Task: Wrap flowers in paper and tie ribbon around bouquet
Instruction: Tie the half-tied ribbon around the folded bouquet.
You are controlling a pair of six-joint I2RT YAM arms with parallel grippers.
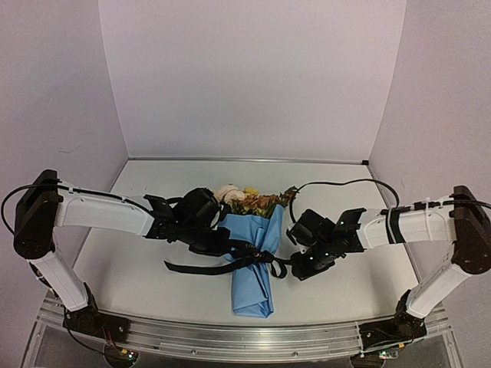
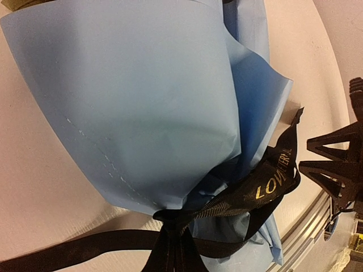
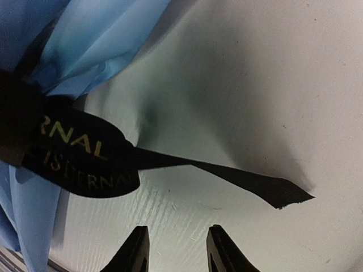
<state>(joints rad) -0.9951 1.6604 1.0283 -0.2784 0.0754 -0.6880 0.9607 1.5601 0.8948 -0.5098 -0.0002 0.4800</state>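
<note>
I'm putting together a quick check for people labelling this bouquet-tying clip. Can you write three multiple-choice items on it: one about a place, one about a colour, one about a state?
1. Seen from above, the flowers end of the bouquet points:
A toward the arm bases
B toward the back wall
C toward the left arm

2. The ribbon is:
A red
B white
C black

3. The right gripper is:
A open, with nothing between its fingers
B shut on the ribbon
C shut on a stem

Answers:
1 B: the blooms lie at the far end of the light blue paper.
2 C: the band is black with gold lettering.
3 A: its fingers stand apart over bare table, and the ribbon's tail lies beyond them.
</note>
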